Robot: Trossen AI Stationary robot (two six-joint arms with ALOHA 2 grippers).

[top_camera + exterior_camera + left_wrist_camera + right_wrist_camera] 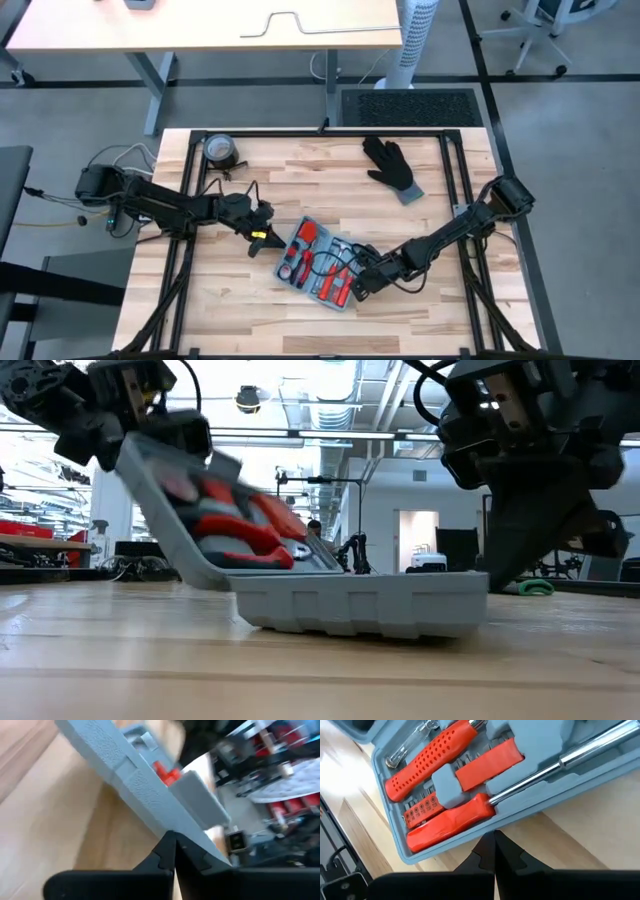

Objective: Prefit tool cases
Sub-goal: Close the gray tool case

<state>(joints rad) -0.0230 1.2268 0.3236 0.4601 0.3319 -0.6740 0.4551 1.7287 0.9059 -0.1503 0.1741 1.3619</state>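
Plywood table [250,310] carries the open tool case [322,260] near its middle, lying slantwise with its long axis running from the left arm's side toward the front right corner. One half of the case rests flat while the other is tilted up like a lid, as the low view shows, probably so the two halves can be brought together. Left gripper [262,236] sits at the raised half's edge, its fingers pressed together in the wrist view, apparently propping or pushing that half. Right gripper [364,283] is at the case's opposite end, fingers likewise closed with nothing between them, seemingly steadying the flat half. Orange-handled tools [440,765] lie seated in the recesses. A black glove [390,165] and tape roll [219,150] lie well apart, toward the back.
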